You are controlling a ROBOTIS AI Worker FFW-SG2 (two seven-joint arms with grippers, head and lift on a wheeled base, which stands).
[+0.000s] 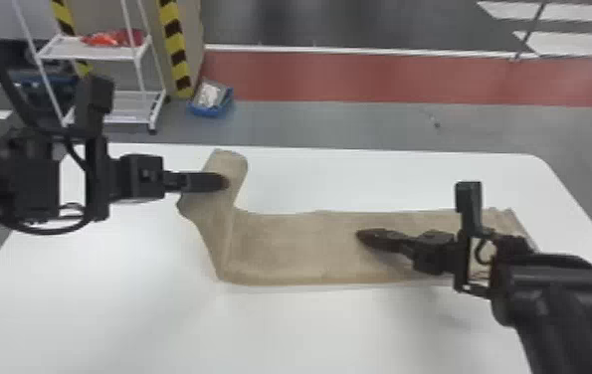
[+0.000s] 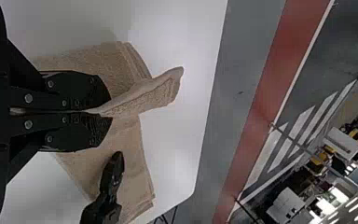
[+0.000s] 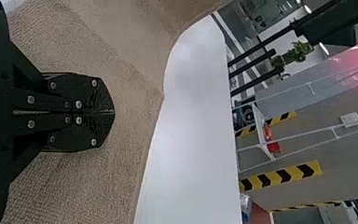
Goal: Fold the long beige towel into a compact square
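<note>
My left pincer [image 2: 110, 113] clamped on towel's [image 1: 289, 243] raised left end; right pincer [image 3: 113, 112] together, empty. Looks light, floppy; I'd best pinch end layers near and far.

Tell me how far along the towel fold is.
Looks done: the towel lies in a strip with layered edges, suggesting a lengthwise fold. In hand: the left gripper pinches its raised left end, while the right gripper, shut, is near the strip's middle. Remaining: the strip is long, so that end likely comes over, with perhaps more folding to make a square.
</note>
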